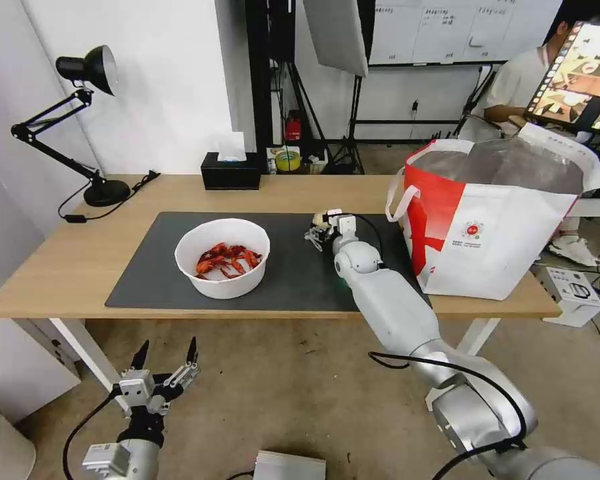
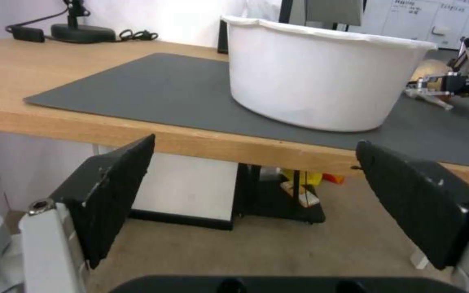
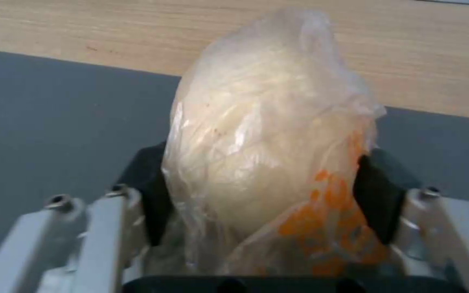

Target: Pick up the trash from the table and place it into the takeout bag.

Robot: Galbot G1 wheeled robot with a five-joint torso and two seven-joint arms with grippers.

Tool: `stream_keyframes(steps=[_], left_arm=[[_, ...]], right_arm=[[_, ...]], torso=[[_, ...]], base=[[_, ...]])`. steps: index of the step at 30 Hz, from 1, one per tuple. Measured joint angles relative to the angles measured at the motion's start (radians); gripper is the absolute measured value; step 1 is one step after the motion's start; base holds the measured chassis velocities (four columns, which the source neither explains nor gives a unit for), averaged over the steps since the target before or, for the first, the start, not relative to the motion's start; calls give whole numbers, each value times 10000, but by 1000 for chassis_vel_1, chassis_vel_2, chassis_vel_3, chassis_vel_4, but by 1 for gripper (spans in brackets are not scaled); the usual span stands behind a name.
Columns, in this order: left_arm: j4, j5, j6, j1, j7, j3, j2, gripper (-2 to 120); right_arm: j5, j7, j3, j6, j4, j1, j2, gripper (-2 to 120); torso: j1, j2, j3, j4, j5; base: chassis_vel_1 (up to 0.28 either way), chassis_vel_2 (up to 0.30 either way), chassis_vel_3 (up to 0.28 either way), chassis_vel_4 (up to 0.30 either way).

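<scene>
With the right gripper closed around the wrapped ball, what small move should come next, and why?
Probably a short lift straight up. The right gripper pinches the clear-wrapped ball low over the mat, and the takeout bag rim stands higher beside it. The left gripper hangs open in front of the table.

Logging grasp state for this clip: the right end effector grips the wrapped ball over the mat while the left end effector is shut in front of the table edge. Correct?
Not quite. The left end effector is open, its fingers spread wide, as the left wrist view shows. The rest holds: the right end effector grips the wrapped ball over the mat.
</scene>
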Motion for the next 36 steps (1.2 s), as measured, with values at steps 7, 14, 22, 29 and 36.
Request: stream_keyframes(steps=[7, 14, 22, 29, 36], left_arm=[[-1, -25, -49, 43, 19, -53, 10, 100], [-4, -81, -64, 10, 23, -100, 18, 100], [2, -214, -64, 4, 23, -289, 207, 100], [26, -286, -63, -11, 24, -344, 309, 100], [154, -503, -47, -126, 23, -541, 585, 100]], right_arm=[[54, 79, 18, 222, 253, -173, -14, 36], [345, 179, -40, 335, 880, -489, -256, 11], [732, 191, -330, 623, 2407, -1048, -799, 4], [934, 114, -414, 1011, 4174, -1843, -1500, 4], [977, -37, -374, 1397, 6602, -3345, -2708, 4]], torso=[[0, 0, 0, 1, 0], [0, 0, 0, 0, 0], [0, -1, 0, 0, 0], [0, 0, 0, 2, 1], [-1, 0, -1, 1, 0]], base=[[0, 0, 0, 0], [0, 0, 0, 0], [0, 0, 0, 0], [0, 0, 0, 0], [0, 0, 0, 0]])
